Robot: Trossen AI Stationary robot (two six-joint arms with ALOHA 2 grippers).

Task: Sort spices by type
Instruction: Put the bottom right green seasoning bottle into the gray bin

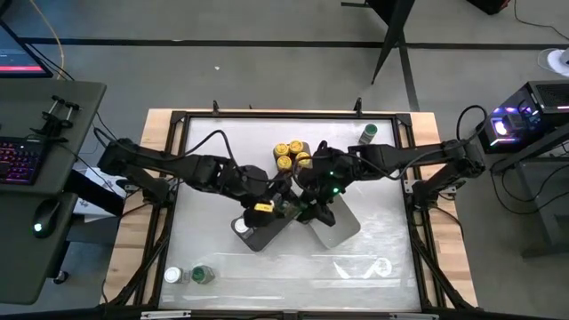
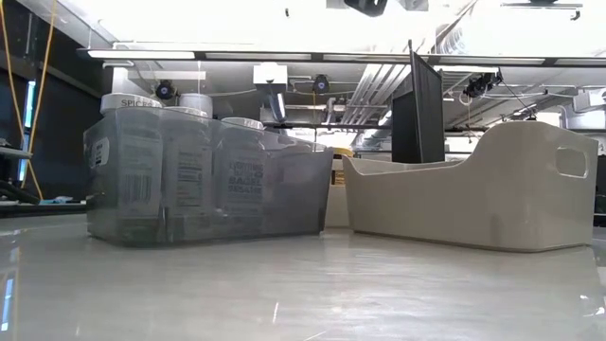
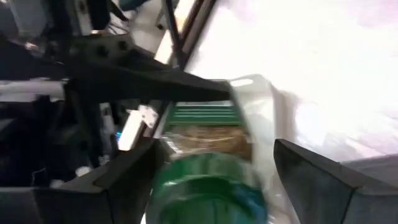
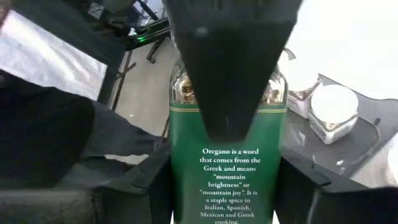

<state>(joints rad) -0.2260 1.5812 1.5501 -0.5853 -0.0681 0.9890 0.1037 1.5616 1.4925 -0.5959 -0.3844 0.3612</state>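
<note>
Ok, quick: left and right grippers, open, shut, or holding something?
Left gripper: open, fingers either side of the green-lidded jar, not clamped.
Right gripper: shut on the oregano jar, over the table's middle.

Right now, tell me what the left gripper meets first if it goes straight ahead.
The green-lidded, green-labelled clear spice jar, already inside the left gripper's open jaws and apparently held by the right gripper; depth beyond is unclear.

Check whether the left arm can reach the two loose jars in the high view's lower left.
Probably yes. The white-lid jar and green-lid jar stand in the open on that arm's side, with nothing between, and the left gripper is open.
</note>
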